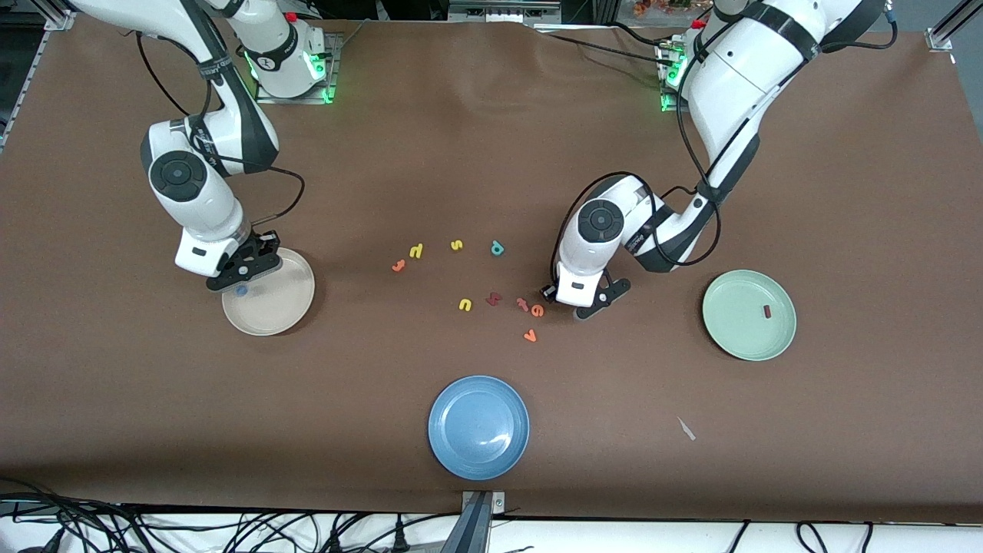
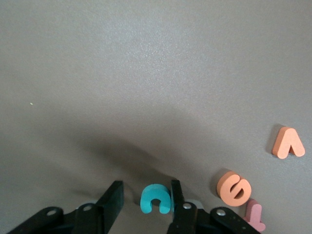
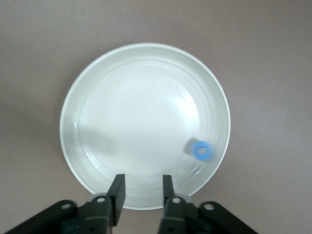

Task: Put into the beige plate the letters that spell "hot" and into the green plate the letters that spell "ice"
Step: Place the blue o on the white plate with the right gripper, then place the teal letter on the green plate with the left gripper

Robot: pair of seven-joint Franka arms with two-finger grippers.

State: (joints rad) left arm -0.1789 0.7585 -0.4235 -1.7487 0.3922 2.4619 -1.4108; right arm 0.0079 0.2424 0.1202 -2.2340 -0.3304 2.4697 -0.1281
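Fingers of the left tool (image 2: 146, 197) straddle the teal c (image 2: 156, 199), not yet clamped; a skewed squeeze could flick it against the orange e (image 2: 233, 188) just beside. Right tool (image 3: 140, 190) hangs released over the beige plate (image 3: 122, 102), blue o (image 3: 202, 150) inside.

My left tool (image 2: 146, 200) straddles the c (image 2: 156, 199) on the tabletop (image 1: 491, 138), the e (image 2: 234, 188) just beside it; my right tool (image 3: 141, 192) hangs over the beige plate (image 3: 122, 87), the o (image 3: 202, 150) lying in it
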